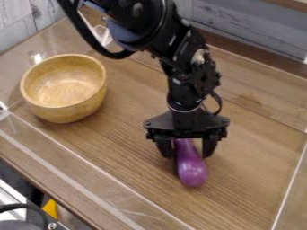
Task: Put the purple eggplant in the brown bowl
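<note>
we're down low over the purple eggplant (191, 164), which lies flat on the wooden table (108, 153), well to the right of the brown bowl (64, 86). our gripper (186, 144) points straight down with jaws spread wide, straddling the eggplant's upper end, presumably lined up to pinch it. nothing is held yet; we can't tell if the fingers touch it.

The table (108, 153) is wood-grain brown with a smooth, faintly shiny finish. The brown bowl (63, 87), toward the table's left edge, looks like light wood, matt on its thick rim and pale and speckled inside. The purple eggplant (191, 163) is glossy, smooth plastic. The end effector (188, 144) is matt black, seemingly plastic or painted metal.
</note>
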You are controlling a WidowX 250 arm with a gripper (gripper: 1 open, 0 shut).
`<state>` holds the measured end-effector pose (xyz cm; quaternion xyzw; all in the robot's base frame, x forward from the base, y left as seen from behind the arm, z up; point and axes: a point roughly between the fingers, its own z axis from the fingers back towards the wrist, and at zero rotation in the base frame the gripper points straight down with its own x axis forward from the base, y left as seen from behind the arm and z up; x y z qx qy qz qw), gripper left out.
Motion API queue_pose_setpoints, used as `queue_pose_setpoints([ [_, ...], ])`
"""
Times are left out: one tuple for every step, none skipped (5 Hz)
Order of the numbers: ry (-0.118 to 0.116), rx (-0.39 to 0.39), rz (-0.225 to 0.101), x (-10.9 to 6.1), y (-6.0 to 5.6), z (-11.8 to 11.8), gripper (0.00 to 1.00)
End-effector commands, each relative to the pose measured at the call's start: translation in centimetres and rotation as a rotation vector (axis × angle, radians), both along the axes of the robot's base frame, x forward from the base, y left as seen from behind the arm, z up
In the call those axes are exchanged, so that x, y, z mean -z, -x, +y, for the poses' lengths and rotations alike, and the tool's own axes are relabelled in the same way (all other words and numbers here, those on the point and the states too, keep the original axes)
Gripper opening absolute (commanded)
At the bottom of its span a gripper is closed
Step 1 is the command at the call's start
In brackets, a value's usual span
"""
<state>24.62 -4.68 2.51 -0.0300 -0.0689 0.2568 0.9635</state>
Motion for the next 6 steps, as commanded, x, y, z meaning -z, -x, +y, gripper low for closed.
queue_pose_setpoints([
  [-0.004,0.010,-0.026,-0.5,-0.3,-0.2,0.00],
  [-0.019,0.014,-0.019,-0.8,0.0,-0.1,0.00],
  [-0.038,0.018,-0.011,-1.2,0.2,0.2,0.00],
  [-0.057,0.023,-0.003,-1.7,0.5,0.4,0.00],
  [-0.071,0.024,0.004,-2.1,0.7,0.7,0.00],
  [-0.079,0.020,0.007,-2.8,0.8,1.0,0.00],
])
